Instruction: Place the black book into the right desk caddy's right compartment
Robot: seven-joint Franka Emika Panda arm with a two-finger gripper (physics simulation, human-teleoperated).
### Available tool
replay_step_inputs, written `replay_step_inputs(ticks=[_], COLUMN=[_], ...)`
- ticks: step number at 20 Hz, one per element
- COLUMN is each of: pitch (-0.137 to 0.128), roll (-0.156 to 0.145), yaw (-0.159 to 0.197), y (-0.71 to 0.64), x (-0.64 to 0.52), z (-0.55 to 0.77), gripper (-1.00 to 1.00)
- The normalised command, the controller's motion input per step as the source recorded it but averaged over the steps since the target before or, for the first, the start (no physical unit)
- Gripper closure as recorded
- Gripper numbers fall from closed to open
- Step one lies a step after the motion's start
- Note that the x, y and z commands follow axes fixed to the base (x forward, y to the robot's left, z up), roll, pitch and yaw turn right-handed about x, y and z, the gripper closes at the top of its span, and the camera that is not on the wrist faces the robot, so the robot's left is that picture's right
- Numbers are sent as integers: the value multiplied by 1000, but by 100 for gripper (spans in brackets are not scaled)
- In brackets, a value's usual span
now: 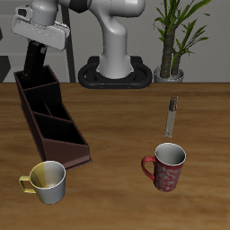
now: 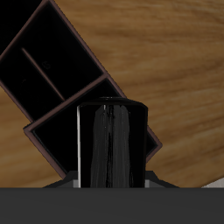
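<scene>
Now carrying black book (image 2: 111, 144) clamped upright in gripper (image 1: 39, 56) above right desk caddy (image 1: 49, 121); next, probably line up with right compartment, lower, release.

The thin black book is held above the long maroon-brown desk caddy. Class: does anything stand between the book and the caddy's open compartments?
Nothing visible does. The thin black book hangs in the claw directly over the long maroon-brown desk caddy, whose compartments look empty. Both mugs and the slim grey tool stand apart from it.
</scene>
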Motion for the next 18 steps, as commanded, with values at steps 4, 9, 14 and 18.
replay_step_inputs(ticks=[4, 9, 14, 18], pitch=[19, 21, 8, 48], roll=[-3, 15, 0, -6], yaw=[-12, 11, 15, -7], y=[2, 77, 16, -8], x=[31, 61, 62, 154], z=[-258, -296, -228, -370], gripper=[100, 100, 100, 100])
